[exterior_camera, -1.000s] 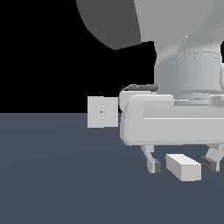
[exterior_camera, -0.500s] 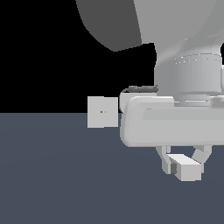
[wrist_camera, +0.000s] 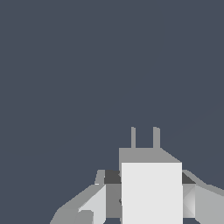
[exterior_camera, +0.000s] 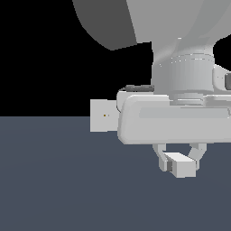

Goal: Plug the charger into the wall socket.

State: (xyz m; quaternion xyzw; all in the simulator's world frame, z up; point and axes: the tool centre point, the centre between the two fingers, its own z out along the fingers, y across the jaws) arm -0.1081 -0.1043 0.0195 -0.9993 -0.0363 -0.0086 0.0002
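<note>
In the exterior view the gripper (exterior_camera: 179,163) pinches the charger (exterior_camera: 181,164) between its two fingers, above the dark floor (exterior_camera: 58,180). The charger hangs well apart from the wall socket (exterior_camera: 103,116), toward the exterior view's right and lower. In the wrist view the charger (wrist_camera: 151,192) sits clamped between the fingers (wrist_camera: 94,203), two prongs (wrist_camera: 144,138) projecting over the floor.

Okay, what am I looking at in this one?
A simulated Panda arm has its gripper shut on the charger, a small off-white block, just above the dark floor. In the wrist view the charger sits between the fingers with its two prongs pointing away from the camera. The wall socket, an upright square panel with an orange dot, stands apart toward the exterior view's left, partly hidden behind the arm. The charger is not plugged in yet.
</note>
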